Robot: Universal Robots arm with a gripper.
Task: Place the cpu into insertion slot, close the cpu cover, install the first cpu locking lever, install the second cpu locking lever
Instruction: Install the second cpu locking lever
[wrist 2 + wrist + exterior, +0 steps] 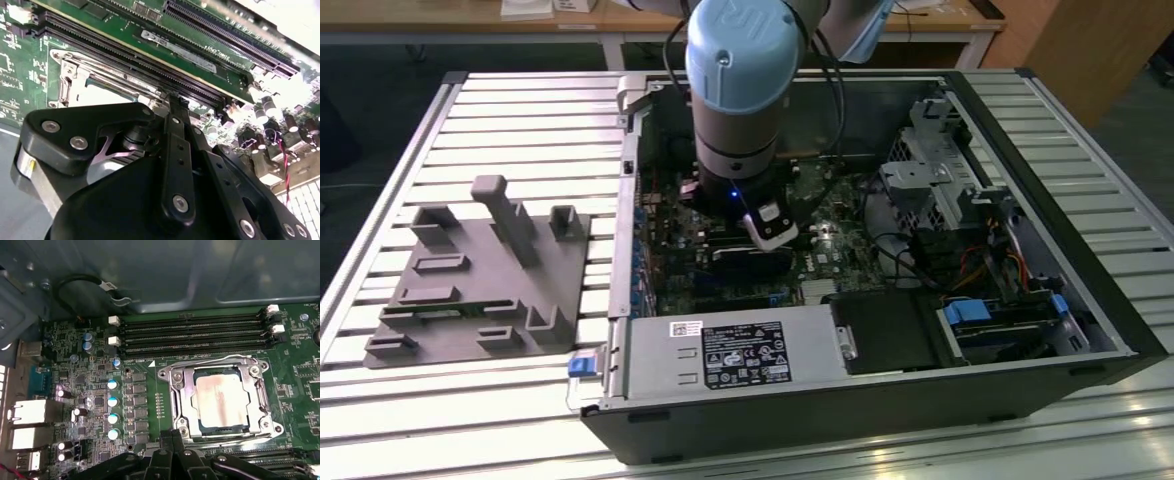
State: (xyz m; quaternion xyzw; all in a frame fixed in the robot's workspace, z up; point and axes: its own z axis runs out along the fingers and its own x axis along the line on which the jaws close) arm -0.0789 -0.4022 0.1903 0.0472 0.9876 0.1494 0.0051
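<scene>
1. The cpu [222, 401] is seen in the first wrist view lying flat in its socket on the green motherboard [150, 390], with its silvery-grey face up.
2. The cpu cover [220, 370] is lying down around the cpu as a thin silver frame, and the chip is seen through its square window.
3. Beside the socket, 4 long black memory slots [195, 332] are placed in parallel, with white clips at their ends.
4. The gripper [172, 452] is seen in the first wrist view just beside the socket edge; its 2 black fingers [165, 460] appear pressed together, with nothing held between them.
5. In the second wrist view the black gripper linkage [175, 165] is seen low over the board, near the socket corner.
6. In the exterior view the arm [740, 110] is reaching down into the open computer case [854, 400], which is lying on its side.
7. The case is placed on a table [520, 110] made of silver slatted metal profiles.
8. At the exterior view's left, a grey fixture block [480, 275] with upright posts is standing on the same table.
9. Behind the table, a dark floor and the legs of a workbench [607, 45] are visible.
</scene>
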